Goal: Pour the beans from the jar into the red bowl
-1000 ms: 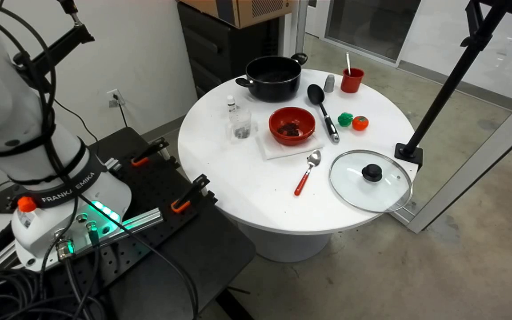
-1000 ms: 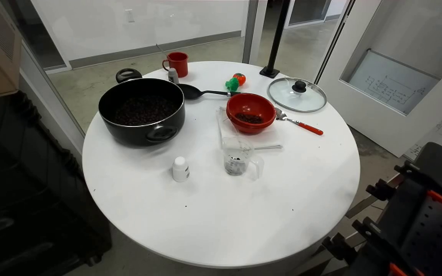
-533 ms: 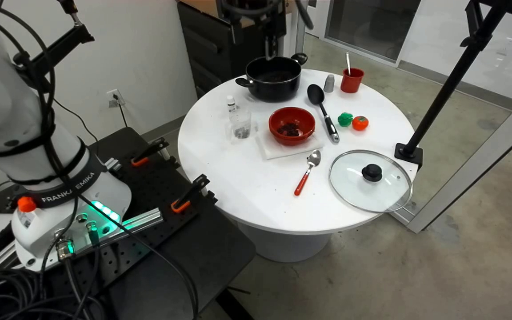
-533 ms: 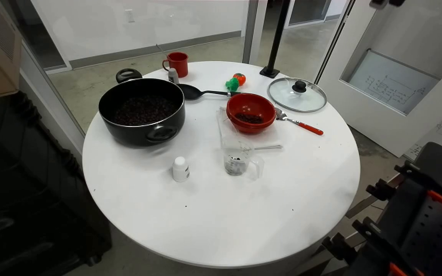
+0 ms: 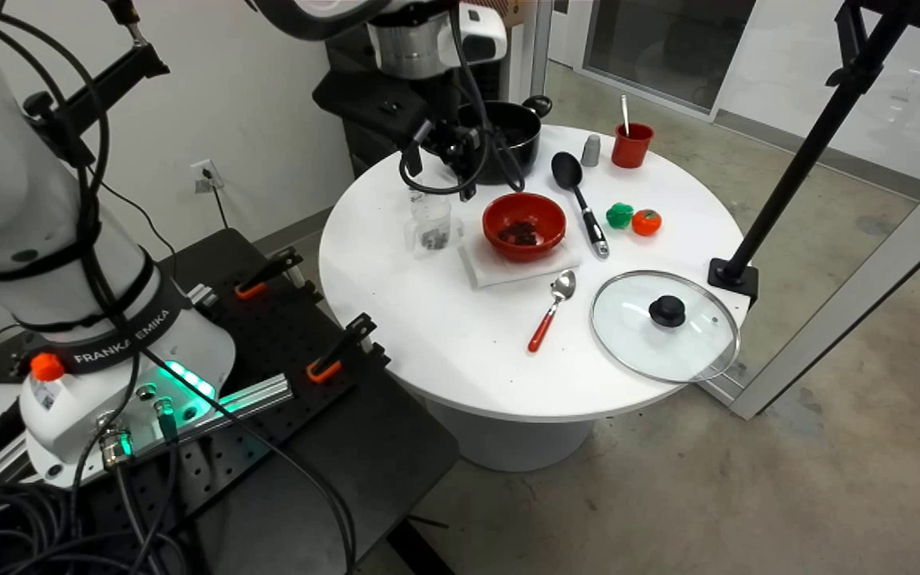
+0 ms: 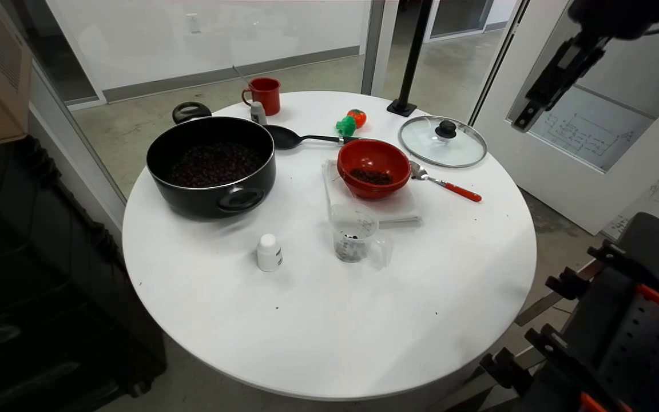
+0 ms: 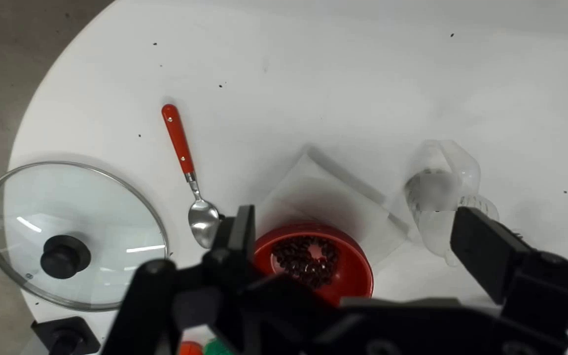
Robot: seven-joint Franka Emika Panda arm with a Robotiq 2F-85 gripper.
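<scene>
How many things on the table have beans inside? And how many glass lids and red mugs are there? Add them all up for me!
With beans: 3 (jar, red bowl, black pot)
Glass lids: 1
Red mugs: 1
Total: 5

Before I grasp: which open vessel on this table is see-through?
The small jar beside the white napkin: its walls are clear, while the red bowl, the red mug and the black pot are opaque.
</scene>
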